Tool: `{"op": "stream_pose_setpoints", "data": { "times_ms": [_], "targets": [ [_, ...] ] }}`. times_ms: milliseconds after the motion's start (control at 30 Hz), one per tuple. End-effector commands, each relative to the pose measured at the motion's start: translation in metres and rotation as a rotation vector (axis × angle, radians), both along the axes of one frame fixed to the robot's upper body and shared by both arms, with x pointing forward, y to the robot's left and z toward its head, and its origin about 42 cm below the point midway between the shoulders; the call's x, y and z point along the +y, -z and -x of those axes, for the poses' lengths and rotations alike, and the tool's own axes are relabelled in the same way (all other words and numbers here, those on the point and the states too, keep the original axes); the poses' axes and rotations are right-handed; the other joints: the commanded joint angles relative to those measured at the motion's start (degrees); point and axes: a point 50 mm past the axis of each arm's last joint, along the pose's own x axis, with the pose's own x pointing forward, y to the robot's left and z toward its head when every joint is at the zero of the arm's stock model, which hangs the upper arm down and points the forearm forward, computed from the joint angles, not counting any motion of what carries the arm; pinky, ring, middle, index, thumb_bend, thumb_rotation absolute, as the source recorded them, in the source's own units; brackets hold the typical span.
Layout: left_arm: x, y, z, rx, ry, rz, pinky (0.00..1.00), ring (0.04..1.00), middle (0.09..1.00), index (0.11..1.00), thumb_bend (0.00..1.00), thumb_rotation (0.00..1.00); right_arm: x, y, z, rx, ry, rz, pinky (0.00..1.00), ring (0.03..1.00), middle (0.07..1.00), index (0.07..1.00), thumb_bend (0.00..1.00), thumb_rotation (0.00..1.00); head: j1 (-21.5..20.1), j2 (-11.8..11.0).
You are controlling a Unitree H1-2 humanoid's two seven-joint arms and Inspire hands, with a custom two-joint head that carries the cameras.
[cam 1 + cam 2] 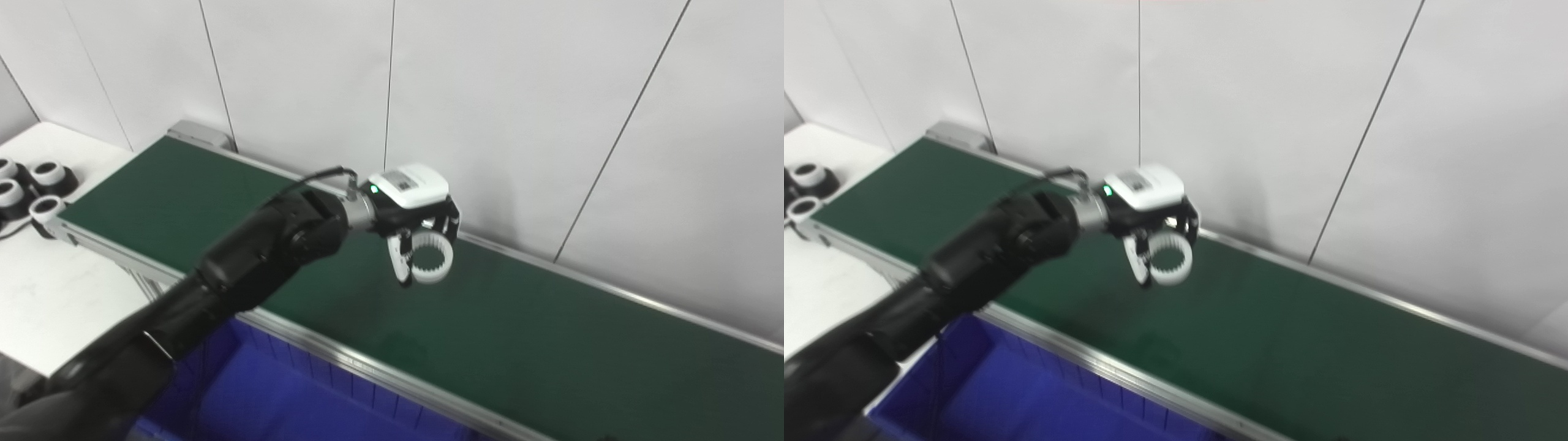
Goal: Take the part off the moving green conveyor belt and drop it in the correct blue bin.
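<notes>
My left hand [416,211] reaches out over the middle of the green conveyor belt [539,331] and is shut on a white toothed ring [432,258], the part. The ring [1170,257] hangs under the fingers, lifted clear of the belt surface. The blue bin [288,398] lies below the belt's near rail, close to my forearm. My right hand is out of both views.
A white table [55,288] stands to the left, with several black-and-white round parts [46,174] at its far edge. A white panelled wall [520,92] runs close behind the belt. The belt's metal side rail [343,355] separates belt and bin.
</notes>
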Motion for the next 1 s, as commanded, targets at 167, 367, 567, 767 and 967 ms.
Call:
{"op": "stream_pose_setpoints", "data": {
  "times_ms": [167, 367, 567, 767, 967],
  "targets": [
    [0.029, 0.013, 0.068, 0.037, -0.052, 0.02, 0.21, 0.289, 0.468, 0.496, 0.52, 0.0, 0.0, -0.017, -0.002, -0.032, -0.005, 0.016, 0.89, 0.94, 1.0, 1.0, 1.0, 1.0, -2.14, 2.27],
    [0.046, 0.045, 0.12, 0.14, -0.125, 0.032, 0.24, 0.321, 0.43, 0.523, 0.52, 0.0, 0.001, -0.023, -0.001, -0.029, -0.016, 0.022, 0.88, 0.935, 0.999, 1.0, 0.99, 1.0, -3.59, 3.16],
    [0.058, 0.083, 0.154, 0.233, -0.193, 0.023, 0.3, 0.383, 0.457, 0.514, 0.52, 0.0, 0.001, -0.031, -0.002, -0.027, -0.027, 0.025, 0.89, 0.928, 0.99, 1.0, 0.96, 1.0, -4.39, 4.07],
    [0.065, 0.125, 0.162, 0.262, -0.221, -0.037, 0.19, 0.261, 0.453, 0.508, 0.52, 0.0, 0.005, -0.037, -0.004, -0.036, -0.038, 0.031, 0.86, 0.903, 0.984, 0.997, 0.92, 1.0, -5.08, 4.2],
    [0.065, 0.13, 0.158, 0.29, -0.222, -0.049, 0.47, 0.546, 0.59, 0.6, 0.66, 0.05, 0.009, -0.038, -0.006, -0.034, -0.032, 0.037, 0.86, 0.903, 0.98, 0.994, 0.91, 1.0, -5.88, 4.06]
  ]
}}
